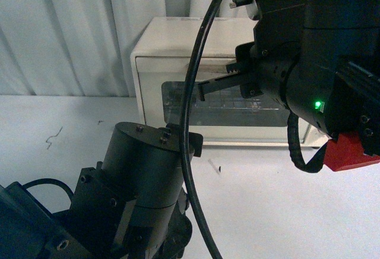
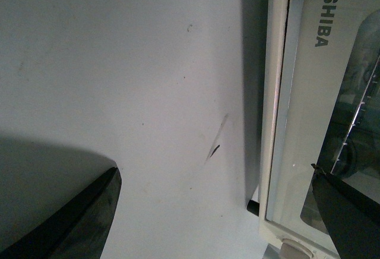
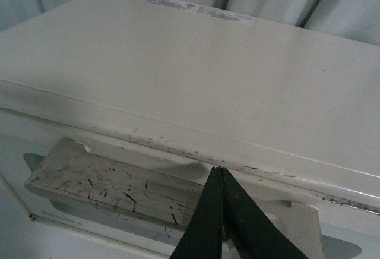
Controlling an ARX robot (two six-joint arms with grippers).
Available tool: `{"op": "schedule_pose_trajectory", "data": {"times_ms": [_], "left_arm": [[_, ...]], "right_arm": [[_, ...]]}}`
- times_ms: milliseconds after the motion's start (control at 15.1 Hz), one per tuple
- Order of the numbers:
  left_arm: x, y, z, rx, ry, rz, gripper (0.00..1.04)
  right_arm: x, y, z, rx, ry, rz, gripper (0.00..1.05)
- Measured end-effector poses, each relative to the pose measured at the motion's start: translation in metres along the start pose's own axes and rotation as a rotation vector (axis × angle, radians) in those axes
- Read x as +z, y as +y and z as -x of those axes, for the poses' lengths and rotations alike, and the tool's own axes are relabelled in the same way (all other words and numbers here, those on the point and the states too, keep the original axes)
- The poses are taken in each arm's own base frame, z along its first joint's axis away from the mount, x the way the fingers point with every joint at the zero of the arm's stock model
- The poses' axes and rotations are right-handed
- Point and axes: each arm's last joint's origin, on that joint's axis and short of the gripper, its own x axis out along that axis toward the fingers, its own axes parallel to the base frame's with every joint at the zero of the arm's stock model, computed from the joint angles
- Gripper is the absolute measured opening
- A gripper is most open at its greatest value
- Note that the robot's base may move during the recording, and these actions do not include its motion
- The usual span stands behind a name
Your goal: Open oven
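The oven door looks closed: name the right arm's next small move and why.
Probably pull the handle outward and down. The right gripper, shut, has its tips at the handle's rear edge, and the oven is closed. Whether they hook behind it is unclear.

I see the oven [image 1: 172, 51] as smooth cream painted metal, faintly satin. Its handle [image 3: 107, 182] looks matt plastic, scuffed with dark scratches. The door window [image 1: 237, 113] is glossy glass; the table [image 1: 59, 128] matt white; the curtain [image 1: 59, 27] soft cloth.
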Motion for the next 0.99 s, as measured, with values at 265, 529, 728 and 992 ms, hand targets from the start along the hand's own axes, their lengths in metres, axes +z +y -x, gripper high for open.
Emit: {"op": "schedule_pose_trajectory", "data": {"times_ms": [265, 529, 728, 992], "left_arm": [[0.0, 0.0, 0.0, 0.0, 0.0, 0.0, 0.98], [0.0, 0.0, 0.0, 0.0, 0.0, 0.0, 0.98], [0.0, 0.0, 0.0, 0.0, -0.001, 0.0, 0.98], [0.0, 0.0, 0.0, 0.0, 0.0, 0.0, 0.98]], "right_arm": [[-0.002, 0.001, -0.006, -0.007, 0.006, -0.013, 0.02], [-0.003, 0.001, -0.01, -0.009, 0.009, -0.017, 0.02], [-0.004, 0.001, -0.011, -0.01, 0.011, -0.036, 0.02], [-0.018, 0.006, 0.001, -0.009, 0.003, -0.144, 0.02]]}}
